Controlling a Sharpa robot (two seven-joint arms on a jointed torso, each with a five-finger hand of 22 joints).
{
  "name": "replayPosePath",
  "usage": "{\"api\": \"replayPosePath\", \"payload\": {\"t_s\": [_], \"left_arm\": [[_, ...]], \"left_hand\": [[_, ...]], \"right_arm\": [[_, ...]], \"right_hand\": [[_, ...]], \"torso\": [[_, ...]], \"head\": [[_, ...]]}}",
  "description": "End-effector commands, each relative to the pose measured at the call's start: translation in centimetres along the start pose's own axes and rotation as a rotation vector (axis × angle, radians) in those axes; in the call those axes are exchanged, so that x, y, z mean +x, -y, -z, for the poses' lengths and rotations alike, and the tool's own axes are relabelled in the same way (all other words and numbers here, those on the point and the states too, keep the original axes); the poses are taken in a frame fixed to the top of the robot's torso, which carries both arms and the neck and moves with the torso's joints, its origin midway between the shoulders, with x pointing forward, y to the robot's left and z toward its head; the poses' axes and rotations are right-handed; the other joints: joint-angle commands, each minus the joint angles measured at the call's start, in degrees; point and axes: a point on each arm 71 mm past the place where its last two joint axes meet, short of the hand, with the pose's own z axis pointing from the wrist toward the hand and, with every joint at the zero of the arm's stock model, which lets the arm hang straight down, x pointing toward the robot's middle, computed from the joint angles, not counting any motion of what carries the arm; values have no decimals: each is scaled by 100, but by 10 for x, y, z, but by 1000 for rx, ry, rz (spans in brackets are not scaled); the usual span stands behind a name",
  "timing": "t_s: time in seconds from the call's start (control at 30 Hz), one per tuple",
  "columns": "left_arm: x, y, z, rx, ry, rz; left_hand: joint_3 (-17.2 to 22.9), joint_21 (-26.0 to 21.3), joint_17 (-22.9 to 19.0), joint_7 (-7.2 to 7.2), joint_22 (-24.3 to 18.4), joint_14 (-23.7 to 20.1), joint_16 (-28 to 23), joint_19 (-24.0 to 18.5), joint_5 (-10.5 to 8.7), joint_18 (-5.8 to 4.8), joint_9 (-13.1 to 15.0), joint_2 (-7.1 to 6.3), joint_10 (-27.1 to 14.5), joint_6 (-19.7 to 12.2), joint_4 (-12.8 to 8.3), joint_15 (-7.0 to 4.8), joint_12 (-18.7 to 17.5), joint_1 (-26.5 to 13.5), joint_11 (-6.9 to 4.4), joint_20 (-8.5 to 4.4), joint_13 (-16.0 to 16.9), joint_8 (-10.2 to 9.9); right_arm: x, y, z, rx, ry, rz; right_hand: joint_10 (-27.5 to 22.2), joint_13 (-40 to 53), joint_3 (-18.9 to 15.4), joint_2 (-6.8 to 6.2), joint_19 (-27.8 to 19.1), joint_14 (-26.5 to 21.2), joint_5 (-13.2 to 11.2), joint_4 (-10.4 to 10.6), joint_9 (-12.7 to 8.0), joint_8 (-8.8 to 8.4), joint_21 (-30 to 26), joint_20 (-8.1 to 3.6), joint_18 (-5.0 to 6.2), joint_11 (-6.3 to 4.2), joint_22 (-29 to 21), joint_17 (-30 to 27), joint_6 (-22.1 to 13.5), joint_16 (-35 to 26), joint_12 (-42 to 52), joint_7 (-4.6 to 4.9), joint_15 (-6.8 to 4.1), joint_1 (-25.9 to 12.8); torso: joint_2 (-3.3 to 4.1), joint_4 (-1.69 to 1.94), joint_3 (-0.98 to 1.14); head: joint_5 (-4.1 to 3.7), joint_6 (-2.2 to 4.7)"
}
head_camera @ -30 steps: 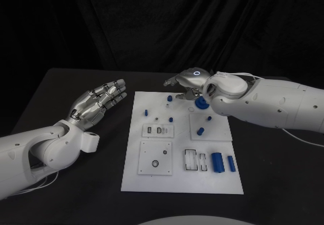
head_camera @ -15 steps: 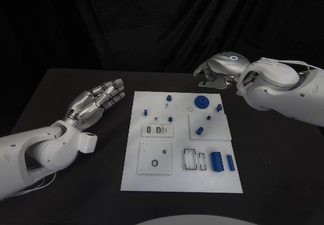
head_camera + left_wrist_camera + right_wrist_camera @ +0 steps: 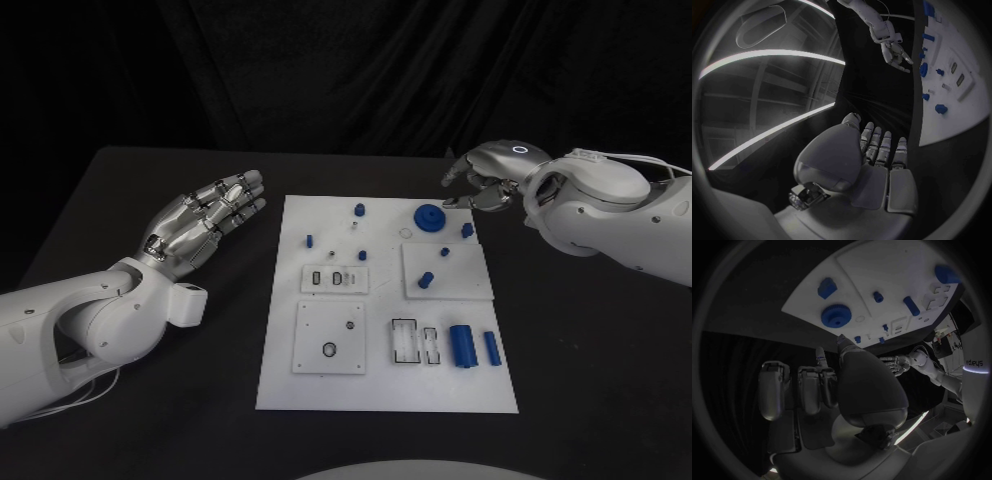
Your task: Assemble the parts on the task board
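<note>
A: Looking at the right hand (image 3: pixel 483 186); hanging just off the far right corner of the board (image 3: pixel 325 385); fingers curling inward, nothing showing between them.

B: Agreeing; and the left hand (image 3: pixel 211 215) lying flat above the table (image 3: pixel 159 420) beside the board's left edge; fingers stretched out and slightly apart, holding nothing.

A: Guessing at the step: probably choosing a next piece; the gear (image 3: pixel 428 217) sitting nearest, on the board's far right part, just beside that curled hand.

B: Lying flat, toothed rim facing outward all round; hub pointing straight up; so no long axis along the board, only the upright one through the bore.

A: Meaning opening the fingers first; coming down from above; pinching across the rim on opposite sides; keeping it level while lifting; steering clear of the small block (image 3: pixel 467 229) sitting right next to it.

B: Or going for the thick cylinder (image 3: pixel 464 345) at the near right; lying on its side, long axis running from the near edge toward the far edge, parallel to the thin rod (image 3: pixel 493 348) just beside it.

A: Then gripping across the round flanks, not the ends; watching for rolling.

B: Not managing to tell from here which seat is meant for which piece.
</note>
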Motion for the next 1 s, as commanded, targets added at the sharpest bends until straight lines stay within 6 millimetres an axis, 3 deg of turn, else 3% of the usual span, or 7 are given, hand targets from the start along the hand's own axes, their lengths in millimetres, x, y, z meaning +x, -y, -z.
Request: {"api": "replayPosePath", "payload": {"t_s": [0.03, 0.2, 1.0], "left_arm": [[1, 5, -1, 70, -10, 11], [2, 5, -2, 68, -14, 12], [-1, 3, -4, 65, -16, 13]], "left_hand": [[33, 17, 5, 17, 8, -1, 20, 0, 33, 51, 2, -12, 4, -3, -1, 39, 17, 52, 33, 38, 3, 18], [33, 17, 5, 17, 8, -1, 20, 0, 33, 51, 2, -12, 4, -3, -1, 39, 17, 52, 33, 38, 3, 18], [44, 17, 4, 18, 8, 0, 19, -1, 33, 50, 1, -12, 4, -8, -2, 47, 18, 54, 39, 45, 3, 18]], "right_arm": [[6, 3, 0, 42, -21, -2], [13, 1, -1, 39, -32, -2], [25, -8, -5, 14, -57, -5]], "right_hand": [[626, 1505, -37, -3, 263, 593, -3, 12, -12, -33, 108, 33, -96, 28, 1272, 1505, 46, 16, 14, 9, 49, -46], [626, 1505, -64, 0, 309, 593, -65, 18, -88, -153, 159, 36, -110, 17, 1311, 1505, -138, 16, 14, -18, 46, -37], [626, 1505, -60, 7, 446, 593, -130, -61, -105, -118, 306, 28, -157, 11, 1401, 1505, -98, 16, 14, -10, 37, 75]], "torso": [[9, 1, 11], [1, -4, 13], [-7, -3, -13]], "head": [[-27, 15], [-66, 20], [-60, 2]]}}
